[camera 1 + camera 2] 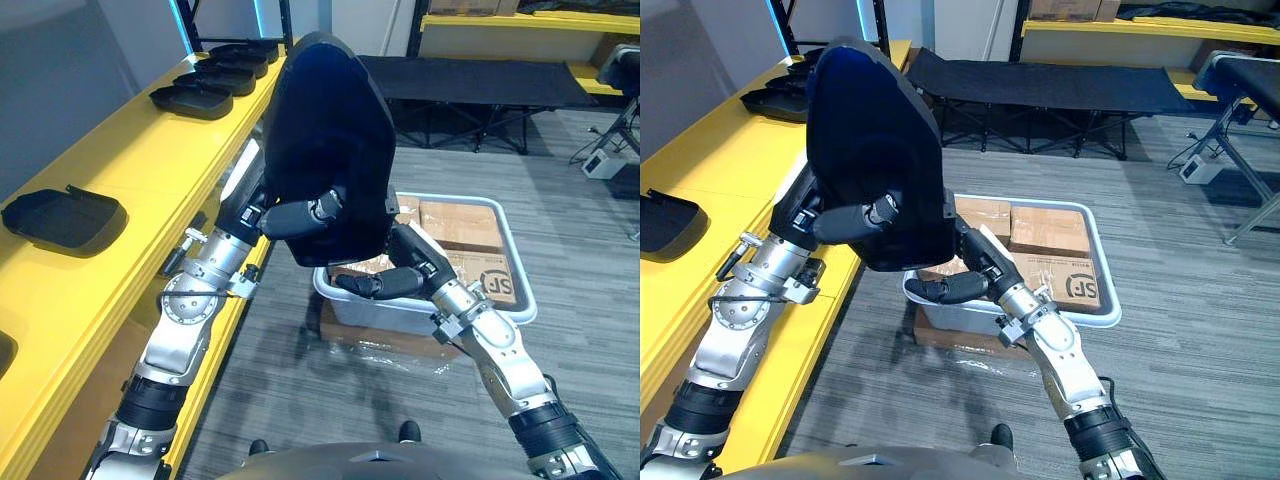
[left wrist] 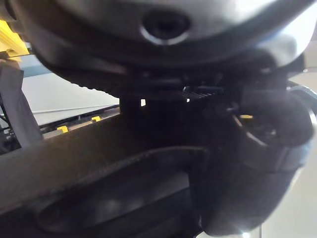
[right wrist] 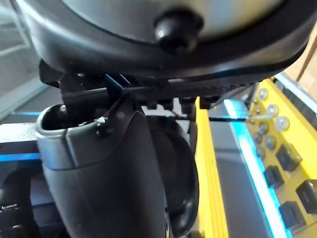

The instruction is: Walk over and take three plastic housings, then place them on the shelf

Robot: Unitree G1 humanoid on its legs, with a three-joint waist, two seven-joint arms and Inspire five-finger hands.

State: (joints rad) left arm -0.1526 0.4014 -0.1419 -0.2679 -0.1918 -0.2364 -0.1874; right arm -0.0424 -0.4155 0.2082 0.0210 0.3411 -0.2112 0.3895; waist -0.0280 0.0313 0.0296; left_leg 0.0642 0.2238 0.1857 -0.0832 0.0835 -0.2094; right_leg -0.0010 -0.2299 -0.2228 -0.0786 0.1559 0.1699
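Black housing point(image 1: 330, 130) upright, long axis vertical

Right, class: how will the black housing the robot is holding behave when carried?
Probably stiff: the black housing stands upright without sagging in the left hand. Likely light for its size, a hollow shell. Its glossy surface might slip.

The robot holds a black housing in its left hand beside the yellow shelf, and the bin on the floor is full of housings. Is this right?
No. In the left eye view the grey bin holds brown cardboard boxes, not housings. The rest stands: the left hand holds the black housing beside the yellow shelf.
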